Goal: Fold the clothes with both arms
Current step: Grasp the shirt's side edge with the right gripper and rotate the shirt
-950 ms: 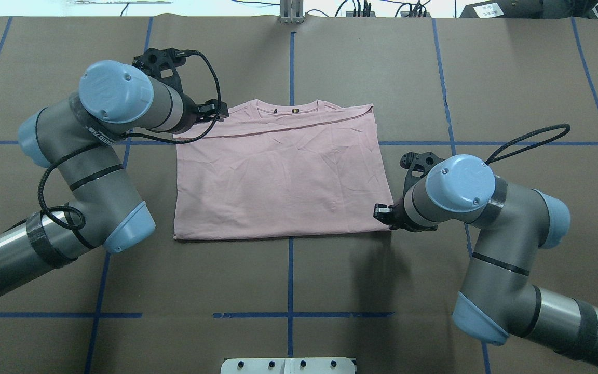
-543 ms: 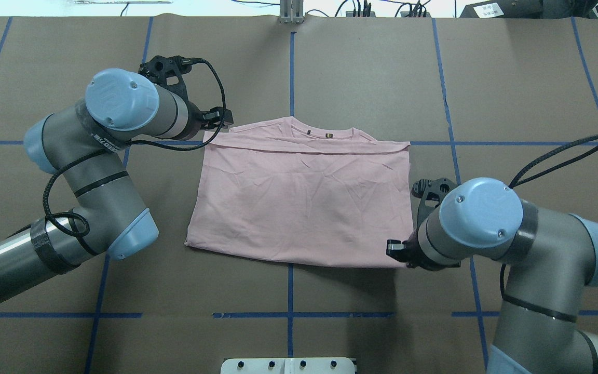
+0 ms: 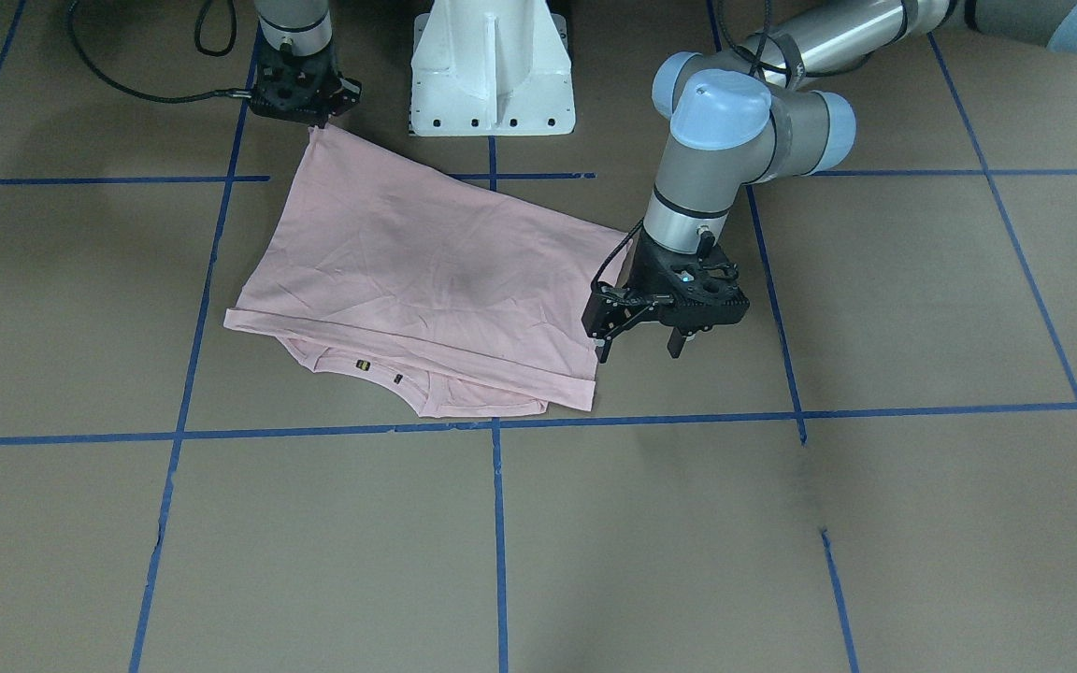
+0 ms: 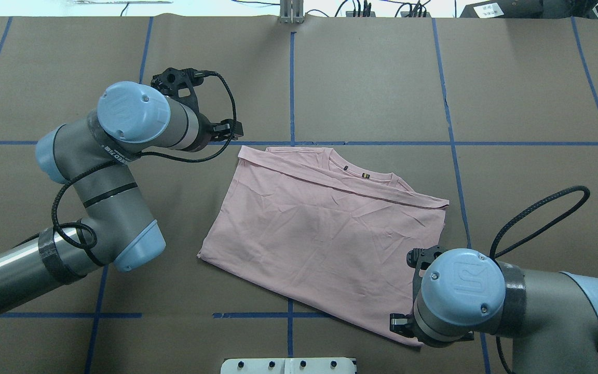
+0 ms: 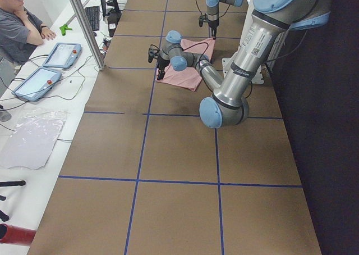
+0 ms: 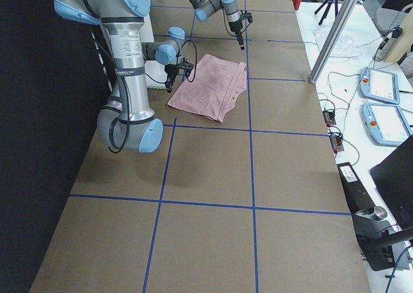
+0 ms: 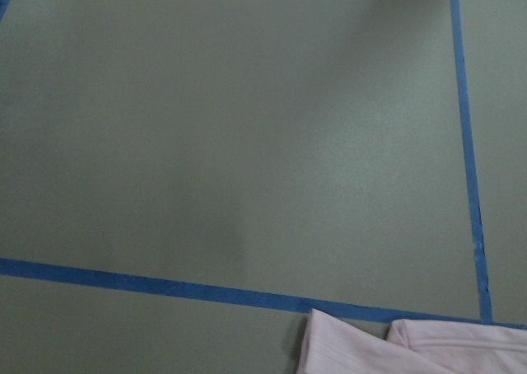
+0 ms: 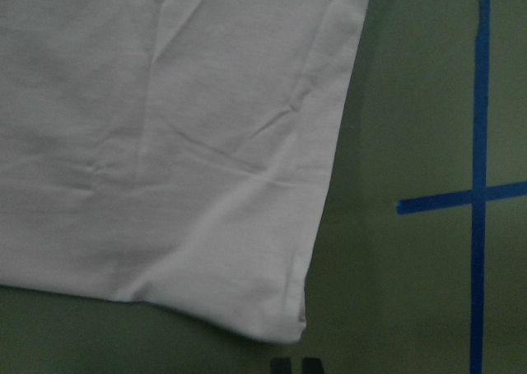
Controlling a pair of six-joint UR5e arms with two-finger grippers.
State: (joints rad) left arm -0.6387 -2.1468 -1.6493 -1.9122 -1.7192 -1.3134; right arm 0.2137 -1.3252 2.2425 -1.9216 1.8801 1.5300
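T-shirt, near corner hidden by R arm

We see a counter covered in brown paper and crossed by blue tape lines, with a white pedestal at the robot's edge. Alongside runs a white bench carrying a tablet, a second tablet, a keyboard and a clear plastic sheet. A person sits there, near an aluminium post.

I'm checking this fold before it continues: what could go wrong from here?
The T-shirt lies askew to the blue tape lines, so the next fold may come out crooked. The left hand is open beside its corner; any pull by the right hand alone could skew it more.
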